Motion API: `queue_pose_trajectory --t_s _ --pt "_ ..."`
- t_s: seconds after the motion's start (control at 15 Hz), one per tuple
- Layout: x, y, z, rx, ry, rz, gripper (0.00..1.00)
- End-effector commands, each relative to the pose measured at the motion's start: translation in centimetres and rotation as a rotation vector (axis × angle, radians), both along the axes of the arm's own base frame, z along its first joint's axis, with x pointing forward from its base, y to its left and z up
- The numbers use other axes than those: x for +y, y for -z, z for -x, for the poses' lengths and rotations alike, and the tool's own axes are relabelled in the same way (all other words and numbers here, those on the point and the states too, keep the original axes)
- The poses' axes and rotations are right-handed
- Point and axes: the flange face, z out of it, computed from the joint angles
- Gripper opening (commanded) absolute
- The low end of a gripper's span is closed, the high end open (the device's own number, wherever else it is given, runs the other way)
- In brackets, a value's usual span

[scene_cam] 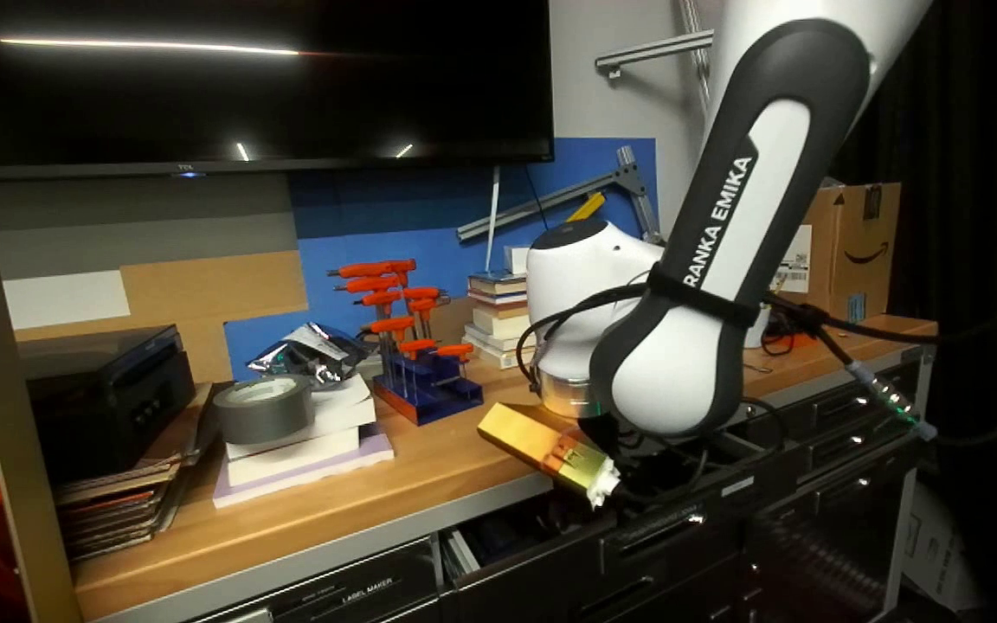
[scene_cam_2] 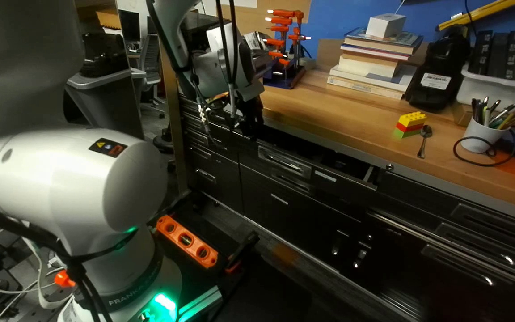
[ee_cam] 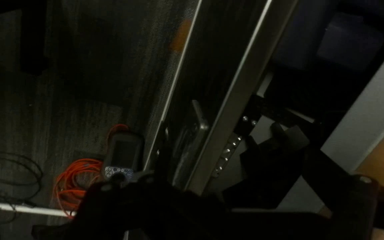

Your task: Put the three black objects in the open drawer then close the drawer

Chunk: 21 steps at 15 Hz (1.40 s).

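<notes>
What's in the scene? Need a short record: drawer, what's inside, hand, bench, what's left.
drawer: pulled out
inside: dim shapes, too dark to identify
hand: open, at the drawer; contact unclear
black objects: none identifiable for sure
bench: books, T-handles in a rack, tape, bricks beside a spoon
left: closing the drawer; placing, cannot tell

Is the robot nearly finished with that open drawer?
Done, maybe: dark things lie in the drawer, but it's too dim to tell if the three black objects are among them. In hand: nothing I can make out; the pincer is open by the drawer. Left: shutting the drawer; it stands open.
</notes>
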Motion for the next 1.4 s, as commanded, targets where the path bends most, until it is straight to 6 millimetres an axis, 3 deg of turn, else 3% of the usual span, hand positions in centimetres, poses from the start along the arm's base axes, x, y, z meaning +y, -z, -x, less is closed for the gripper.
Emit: queue_pose_trajectory --t_s 0.0,0.33,0.6,0.8,1.07,1.33 --pt "-0.1 -2.5 3.8 0.100 -0.103 0.097 1.00" --pt "1.5 -1.2 8.1 0.228 -0.318 0.072 1.00" --pt "2.4 1.1 9.9 0.316 -0.407 0.041 1.00" --pt "2.1 2.8 10.0 0.355 -0.420 0.031 1.00" --pt "1.8 6.5 9.2 0.401 -0.432 0.007 1.00" --pt "1.8 9.5 7.1 0.409 -0.365 0.007 1.00"
